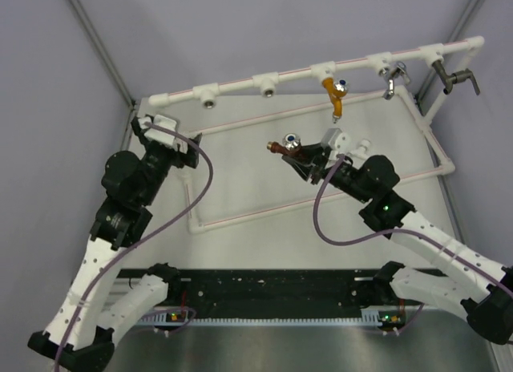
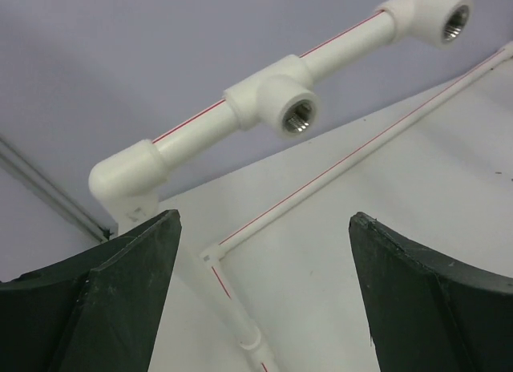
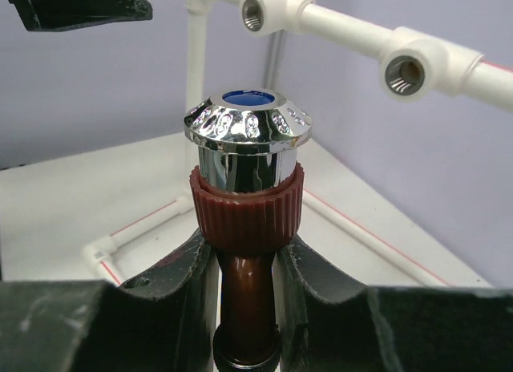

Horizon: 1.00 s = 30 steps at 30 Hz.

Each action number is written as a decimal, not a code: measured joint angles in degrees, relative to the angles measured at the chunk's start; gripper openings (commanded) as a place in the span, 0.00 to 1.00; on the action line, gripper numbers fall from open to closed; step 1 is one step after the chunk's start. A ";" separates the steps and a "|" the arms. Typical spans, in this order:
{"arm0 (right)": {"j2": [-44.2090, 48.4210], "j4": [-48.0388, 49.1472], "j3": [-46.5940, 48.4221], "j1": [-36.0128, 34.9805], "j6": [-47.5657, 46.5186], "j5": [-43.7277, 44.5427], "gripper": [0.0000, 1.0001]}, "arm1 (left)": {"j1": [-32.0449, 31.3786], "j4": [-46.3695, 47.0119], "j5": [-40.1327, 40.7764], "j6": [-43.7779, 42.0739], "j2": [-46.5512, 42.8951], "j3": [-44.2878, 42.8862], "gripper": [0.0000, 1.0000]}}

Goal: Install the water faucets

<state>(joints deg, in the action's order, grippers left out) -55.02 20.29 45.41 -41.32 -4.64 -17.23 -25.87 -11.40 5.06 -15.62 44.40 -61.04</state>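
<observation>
One faucet in hand: clamped by its red-brown neck in the right gripper, chrome knob beyond the fingertips, over mid-table, short of the white pipe rail. Wide-spread, empty left gripper near the rail's left elbow, facing two sockets. Farther right, orange faucet hanging from the rail.

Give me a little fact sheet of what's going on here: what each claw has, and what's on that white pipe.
Left gripper: open, empty, facing the frame's corner
Right gripper: shut on reddish-brown faucet
Pipe frame: white with red stripe, row of sockets
Fitted on it: orange faucet, silver faucet, dark faucet
Empty sockets: two, at the left end
</observation>
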 measured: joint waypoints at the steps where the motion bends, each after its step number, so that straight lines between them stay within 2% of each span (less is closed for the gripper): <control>1: 0.00 0.37 0.00 0.00 -1.33 0.61 0.00 | 2.82 -0.26 -1.44 1.44 -0.02 -0.17 0.91; 4: 0.00 1.46 0.00 -0.09 -3.82 1.40 0.00 | 11.93 -0.35 -6.56 5.27 -0.24 0.15 0.91; 7: 0.00 2.29 -0.02 -0.15 -5.22 1.73 0.00 | 23.17 2.58 -10.16 9.27 -2.03 4.50 0.91; 10: 0.02 3.63 -0.07 -0.15 -6.36 1.81 0.00 | 30.64 6.62 -12.07 12.92 -3.54 11.45 0.90; 12: 0.07 4.28 -0.20 -0.15 -7.28 1.84 0.00 | 32.92 10.03 -13.66 15.10 -3.21 15.63 0.88; 18: 0.35 5.88 -2.05 -0.15 -8.13 1.77 0.00 | 34.73 24.00 -19.85 20.52 2.80 24.28 0.83; 23: 1.07 6.60 -3.13 -0.15 -8.48 2.49 0.00 | 34.73 34.42 -24.65 22.23 9.79 24.48 0.80; 26: 1.84 6.75 -3.13 -0.15 -9.31 3.17 0.00 | 34.73 39.80 -25.49 22.27 13.57 24.48 0.72; 28: 2.14 6.73 -3.13 -0.15 -9.84 3.65 0.00 | 34.73 42.56 -26.38 22.14 15.54 24.39 0.59; 30: 2.14 6.73 -3.13 -0.15 -10.34 4.26 0.00 | 34.73 44.76 -27.65 21.86 17.29 24.17 0.39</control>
<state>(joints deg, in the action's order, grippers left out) -52.88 27.03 42.28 -41.47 -14.98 -12.97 8.86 33.36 -22.59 6.24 61.69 -36.86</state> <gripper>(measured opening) 0.267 0.622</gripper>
